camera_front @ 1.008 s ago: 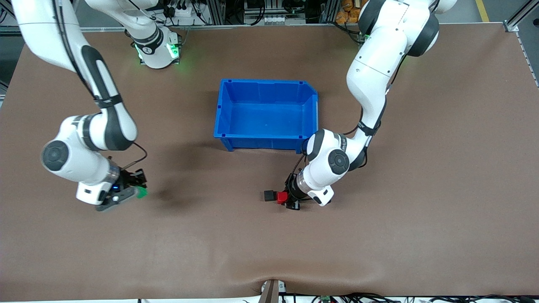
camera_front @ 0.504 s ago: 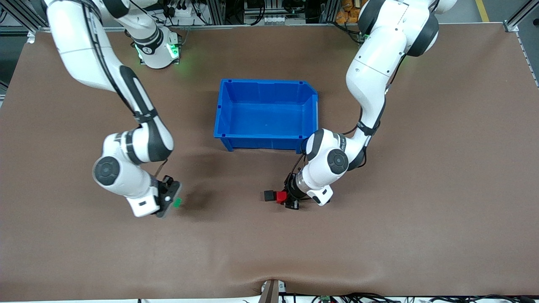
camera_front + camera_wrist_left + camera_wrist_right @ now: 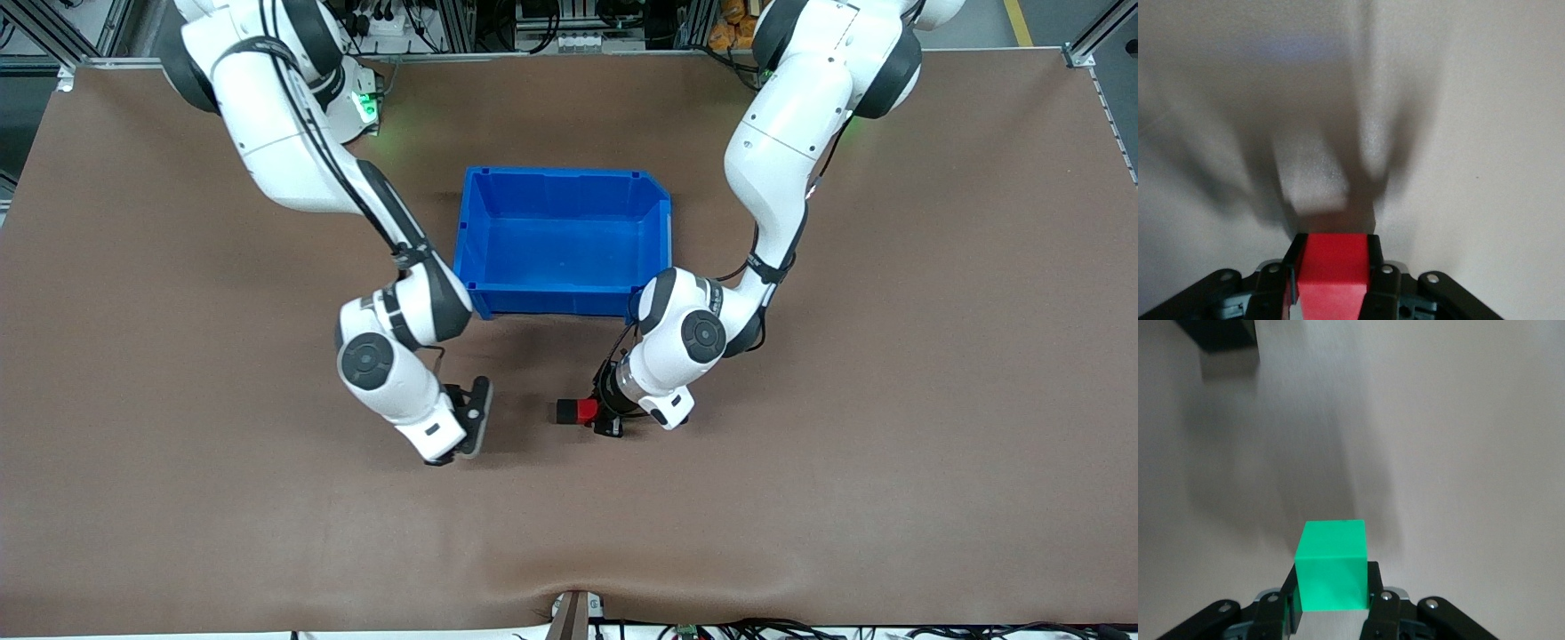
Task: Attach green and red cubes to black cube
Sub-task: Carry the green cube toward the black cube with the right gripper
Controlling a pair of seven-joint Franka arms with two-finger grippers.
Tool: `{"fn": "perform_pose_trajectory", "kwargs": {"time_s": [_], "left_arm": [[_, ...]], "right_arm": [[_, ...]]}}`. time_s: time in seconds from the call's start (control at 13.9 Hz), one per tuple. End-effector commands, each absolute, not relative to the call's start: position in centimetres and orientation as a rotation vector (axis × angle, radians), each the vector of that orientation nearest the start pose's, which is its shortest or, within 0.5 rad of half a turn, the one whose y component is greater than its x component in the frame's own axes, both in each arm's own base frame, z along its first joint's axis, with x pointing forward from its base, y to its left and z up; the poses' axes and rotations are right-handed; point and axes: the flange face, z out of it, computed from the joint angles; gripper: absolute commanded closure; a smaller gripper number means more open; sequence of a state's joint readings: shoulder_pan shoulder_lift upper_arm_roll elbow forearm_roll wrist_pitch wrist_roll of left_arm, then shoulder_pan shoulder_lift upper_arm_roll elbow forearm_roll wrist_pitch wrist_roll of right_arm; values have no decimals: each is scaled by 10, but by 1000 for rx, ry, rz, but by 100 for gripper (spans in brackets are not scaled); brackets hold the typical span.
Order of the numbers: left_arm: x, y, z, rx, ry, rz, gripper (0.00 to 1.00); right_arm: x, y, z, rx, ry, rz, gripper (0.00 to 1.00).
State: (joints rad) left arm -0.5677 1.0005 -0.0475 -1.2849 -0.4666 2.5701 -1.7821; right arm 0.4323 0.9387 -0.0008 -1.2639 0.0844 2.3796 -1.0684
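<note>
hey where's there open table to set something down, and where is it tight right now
Bare table runs nearer the front camera than both grippers, and at either arm's end of the table. The blue bin holds nothing. It is tight between the right gripper, shut on the green cube, and the black cube touching the red cube in the left gripper.

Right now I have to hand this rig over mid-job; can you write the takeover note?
Left gripper: shut on the red cube, low at the table, nearer the front camera than the blue bin.
Black cube: right beside the red cube, apparently touching it, toward the right arm's end.
Right gripper: shut on the green cube, in the air over bare table, with a gap between it and the black cube.
Done: both coloured cubes picked up; red brought to black.
Left: bring green onto the black cube's free side, confirm both joins, release.
</note>
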Motion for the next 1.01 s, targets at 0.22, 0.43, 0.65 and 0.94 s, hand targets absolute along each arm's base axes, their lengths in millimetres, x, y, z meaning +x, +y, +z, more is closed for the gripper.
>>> {"fn": "perform_pose_trajectory", "kwargs": {"time_s": [0.22,0.43,0.65,0.94], "left_arm": [[638,-434,164,-2482,-2489,391,64],[638,-434,164,-2484,-2487,391,64],[639,-432,164,-2481,-2491,390,63],[640,-431,165,-2485,-2491,388,0]], "right_arm": [[693,362,198,-2364,-2054,-235,98],[680,362,192,-2343,-2058,-38,99],[668,365,197,-2438,-1971,111,99],[663,385,210,-2524,-1915,105,99]]}}
